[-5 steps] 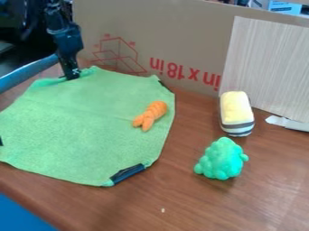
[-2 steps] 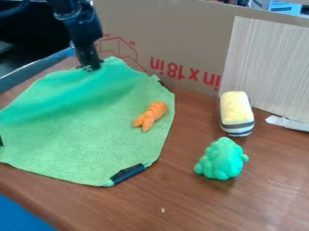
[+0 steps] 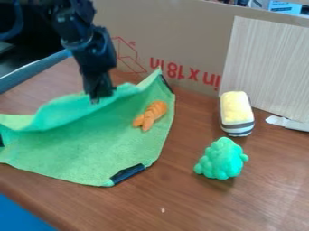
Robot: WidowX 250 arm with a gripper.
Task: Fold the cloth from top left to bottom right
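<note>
My tool (image 3: 100, 97) pinches far edge of green cloth (image 3: 100, 151), lifted into ridge. Ridged orange toy (image 3: 151, 116) rests on cloth, near its right edge. Beside cloth, on brown wooden surface (image 3: 193, 203): knobbly green toy (image 3: 221, 159), yellow block toy (image 3: 236, 110) with striped end behind it. Cardboard (image 3: 181, 31) stands at back.

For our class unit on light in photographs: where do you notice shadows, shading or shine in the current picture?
Camera view: a soft, faint shadow on the wooden table at the base of the bumpy green toy; deeper shading on the green cloth below its raised fold; a pale sheen on the table toward the lower right; a very dark background at upper left.
</note>
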